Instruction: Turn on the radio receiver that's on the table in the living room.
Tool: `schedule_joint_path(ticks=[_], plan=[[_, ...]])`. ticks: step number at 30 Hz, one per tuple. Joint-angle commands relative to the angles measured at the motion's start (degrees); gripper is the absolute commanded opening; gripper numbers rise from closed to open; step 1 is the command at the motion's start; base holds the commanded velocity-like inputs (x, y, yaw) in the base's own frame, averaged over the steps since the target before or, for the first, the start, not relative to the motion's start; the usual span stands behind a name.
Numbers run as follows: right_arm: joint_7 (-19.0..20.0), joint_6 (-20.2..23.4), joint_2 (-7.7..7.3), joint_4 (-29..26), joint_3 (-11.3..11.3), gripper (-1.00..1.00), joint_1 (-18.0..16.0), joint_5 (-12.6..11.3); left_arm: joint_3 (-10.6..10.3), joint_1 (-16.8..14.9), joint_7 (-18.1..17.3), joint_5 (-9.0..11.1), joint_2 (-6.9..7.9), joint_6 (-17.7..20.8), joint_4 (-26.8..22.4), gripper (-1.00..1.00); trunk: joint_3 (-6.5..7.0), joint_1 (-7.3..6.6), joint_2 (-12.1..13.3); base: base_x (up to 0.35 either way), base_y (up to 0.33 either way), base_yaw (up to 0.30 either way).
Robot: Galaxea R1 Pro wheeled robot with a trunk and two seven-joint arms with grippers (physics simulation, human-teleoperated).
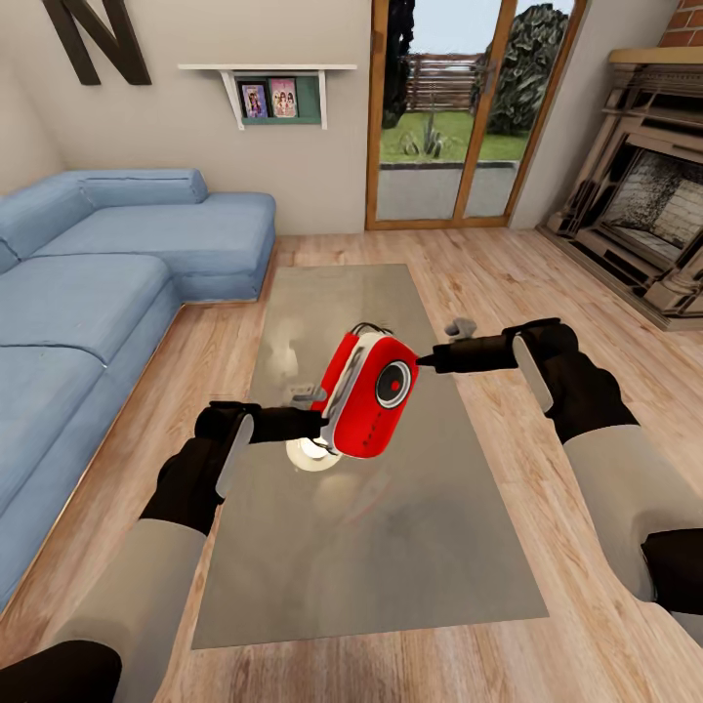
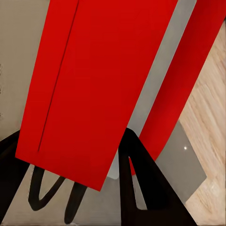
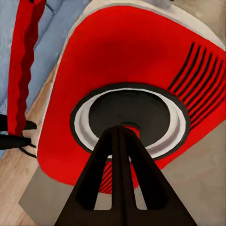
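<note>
The red radio receiver (image 1: 369, 395) with white trim hangs tilted above the grey glossy table (image 1: 391, 547), its round dark-ringed dial (image 1: 394, 383) facing right. My left gripper (image 1: 317, 422) is shut on the radio's left side; in the left wrist view its black fingers (image 2: 141, 183) clamp the red body (image 2: 99, 84). My right gripper (image 1: 427, 361) is shut, its tip at the dial. In the right wrist view the closed fingertips (image 3: 123, 134) meet the centre of the dial (image 3: 141, 110) on the radio (image 3: 122, 61).
A blue sectional sofa (image 1: 88, 293) runs along the left. A brick fireplace (image 1: 649, 215) stands at the right, glass doors (image 1: 459, 117) at the back. Light wood floor (image 1: 547, 293) surrounds the table. A bright round reflection (image 1: 310, 457) shows on the tabletop.
</note>
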Motion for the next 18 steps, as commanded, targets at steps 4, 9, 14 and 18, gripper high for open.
schedule_joint_path(ticks=[4,9,14,18], plan=[[0.0,0.0,0.01,-0.6,0.0,-1.0,0.0,0.0,-0.3,0.6,0.0,1.2,0.08,0.2,-0.3,-1.0,0.01,0.0,0.0,0.0,0.0,0.0],[0.0,0.0,0.04,-0.7,0.0,-1.0,0.0,0.0,-0.4,0.7,-0.1,1.2,0.11,0.2,-0.7,-1.0,0.01,0.0,0.0,0.0,0.0,0.0],[0.0,0.0,0.04,-0.7,0.0,-1.0,0.0,0.0,-0.4,0.7,-2.2,1.3,0.11,0.4,-2.0,-1.0,0.01,0.0,0.0,0.0,0.0,0.0],[0.0,0.0,0.04,-0.7,0.0,-1.0,0.0,0.0,-0.4,0.7,-6.4,1.3,0.11,0.8,-3.2,-1.0,0.01,0.0,0.0,0.0,0.0,0.0]])
